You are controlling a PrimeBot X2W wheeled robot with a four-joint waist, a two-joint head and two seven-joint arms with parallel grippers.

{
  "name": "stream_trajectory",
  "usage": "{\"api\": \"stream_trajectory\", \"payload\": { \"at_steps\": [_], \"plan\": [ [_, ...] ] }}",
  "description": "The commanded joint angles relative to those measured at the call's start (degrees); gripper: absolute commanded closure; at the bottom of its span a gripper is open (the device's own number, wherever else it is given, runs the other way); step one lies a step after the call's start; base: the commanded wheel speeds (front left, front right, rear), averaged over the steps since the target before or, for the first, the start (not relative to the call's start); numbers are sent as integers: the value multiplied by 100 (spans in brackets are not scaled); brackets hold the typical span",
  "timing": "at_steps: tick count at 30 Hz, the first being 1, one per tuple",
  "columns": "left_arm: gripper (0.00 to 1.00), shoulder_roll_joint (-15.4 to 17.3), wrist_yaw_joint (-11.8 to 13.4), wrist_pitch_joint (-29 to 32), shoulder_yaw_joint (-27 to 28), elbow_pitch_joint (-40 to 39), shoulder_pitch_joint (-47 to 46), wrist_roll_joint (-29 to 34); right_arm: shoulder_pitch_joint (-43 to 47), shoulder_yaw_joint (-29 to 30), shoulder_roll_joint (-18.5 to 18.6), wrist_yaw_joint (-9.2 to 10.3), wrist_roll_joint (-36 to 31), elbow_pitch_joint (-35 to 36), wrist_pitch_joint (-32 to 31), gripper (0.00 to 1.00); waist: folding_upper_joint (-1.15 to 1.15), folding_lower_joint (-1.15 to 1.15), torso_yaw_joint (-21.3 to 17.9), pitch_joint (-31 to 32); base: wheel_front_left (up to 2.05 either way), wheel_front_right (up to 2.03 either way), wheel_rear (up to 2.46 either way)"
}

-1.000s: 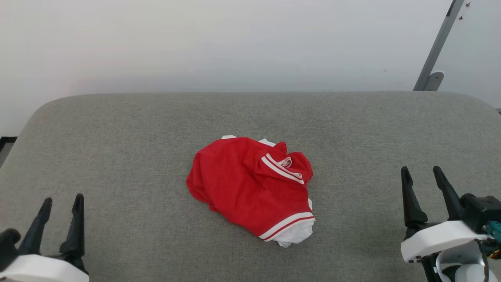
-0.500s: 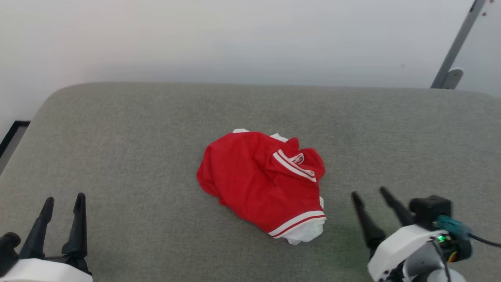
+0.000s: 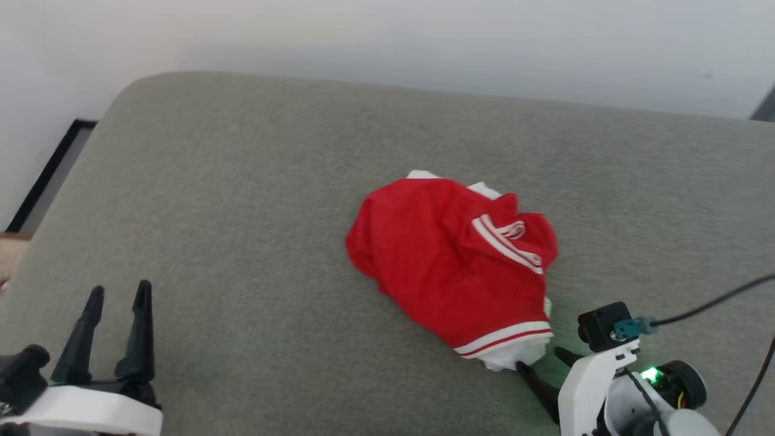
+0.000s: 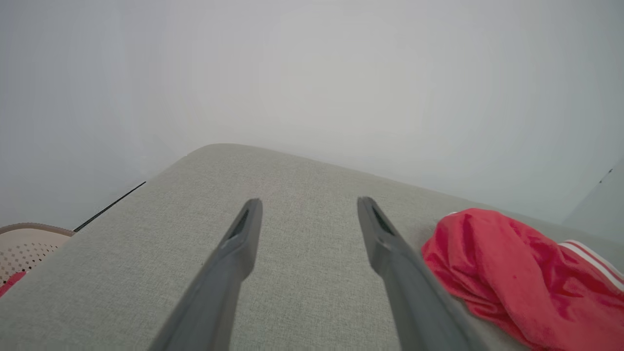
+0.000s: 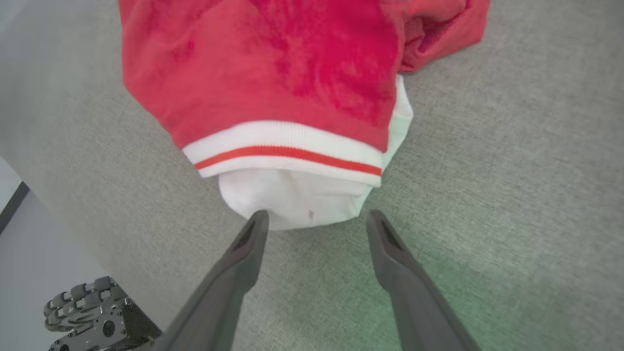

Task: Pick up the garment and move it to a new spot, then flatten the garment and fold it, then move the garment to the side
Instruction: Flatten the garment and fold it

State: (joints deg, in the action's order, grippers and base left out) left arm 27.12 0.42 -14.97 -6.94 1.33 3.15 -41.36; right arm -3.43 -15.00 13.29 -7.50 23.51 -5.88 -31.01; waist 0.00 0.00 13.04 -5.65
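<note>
- Now the right gripper (image 3: pixel 540 360) has come in from the lower right of the head view to the white lower end of the garment (image 3: pixel 448 260). The whole picture has shifted too, so the camera also turned.
- The garment lies crumpled in the middle of the grey cushion (image 3: pixel 242 181), not lifted yet. I judge the first pick is about to begin.
- The right gripper is spread wide and holds nothing. One tip is at the edge of the white fold, but I cannot tell if it touches.
- The left gripper (image 3: pixel 120 290) is also spread and empty, at the lower left, well apart from the garment.
</note>
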Motion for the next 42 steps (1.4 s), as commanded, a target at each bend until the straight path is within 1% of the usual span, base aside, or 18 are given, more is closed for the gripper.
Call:
{"api": "stream_trajectory", "payload": {
  "at_steps": [1,3,5,10,11,12,15,19,21,23,27,31,33,36,40,41,42],
  "plan": [
    [0,-8,-29,-30,16,9,-100,42,-81,3,17,2,-59,-22,-47,0,0,0,124,-106,0,0,0],
    [0,-80,-69,-30,-25,65,-153,87,-196,37,51,2,-199,-102,-183,0,0,0,238,-175,0,0,0],
    [0,-139,-107,-30,-47,109,-210,103,-284,31,0,2,-264,-235,-295,0,0,0,331,-235,0,0,0],
    [0,-284,-205,-30,-61,247,-333,136,-573,-235,43,2,-371,-781,-527,0,0,0,480,-313,0,0,0],
    [0,-293,-223,-30,-64,277,-334,138,-643,-366,86,2,-447,-888,-540,68,0,0,496,-315,0,0,0],
    [0,-303,-238,-30,-71,309,-346,155,-691,-405,96,2,-440,-1012,-500,100,0,0,514,-312,0,0,0],
    [0,-340,-269,-30,-55,377,-373,158,-749,-491,87,2,-352,-1222,-518,100,0,0,517,-268,0,0,0],
    [0,-342,-290,-30,15,420,-278,157,-830,-374,262,4,-279,-1053,-587,100,0,0,422,-166,0,0,0],
    [0,-327,-299,-29,53,414,-221,126,-850,-166,397,10,-313,-811,-603,100,0,0,351,-110,0,0,0],
    [0,-301,-297,-30,76,408,-172,113,-821,41,446,7,-302,-537,-691,100,0,0,273,-54,0,0,0],
    [0,-275,-303,-5,68,385,-153,84,-710,674,679,6,-410,-27,-955,100,0,0,156,10,0,0,0],
    [0,-288,-296,18,19,396,-208,101,-594,1348,758,5,-506,145,-1253,100,0,0,120,7,0,0,0],
    [0,-303,-320,31,-12,411,-259,92,-562,1663,804,6,-613,46,-1359,100,0,0,130,-15,0,0,0],
    [0,-323,-344,42,-71,449,-345,97,-582,1994,715,5,-697,-273,-1397,100,0,0,178,-58,0,0,0],
    [0,-314,-394,86,-157,533,-472,104,-773,2183,527,6,-701,-915,-1240,100,0,0,246,-103,0,0,0],
    [0,-314,-394,86,-157,533,-472,104,-773,2183,527,6,-701,-915,-1240,100,0,0,246,-103,0,0,0],
    [0,-310,-404,120,-186,555,-509,101,-816,2183,520,5,-781,-1052,-1180,74,0,0,258,-108,0,0,0]
  ]
}}
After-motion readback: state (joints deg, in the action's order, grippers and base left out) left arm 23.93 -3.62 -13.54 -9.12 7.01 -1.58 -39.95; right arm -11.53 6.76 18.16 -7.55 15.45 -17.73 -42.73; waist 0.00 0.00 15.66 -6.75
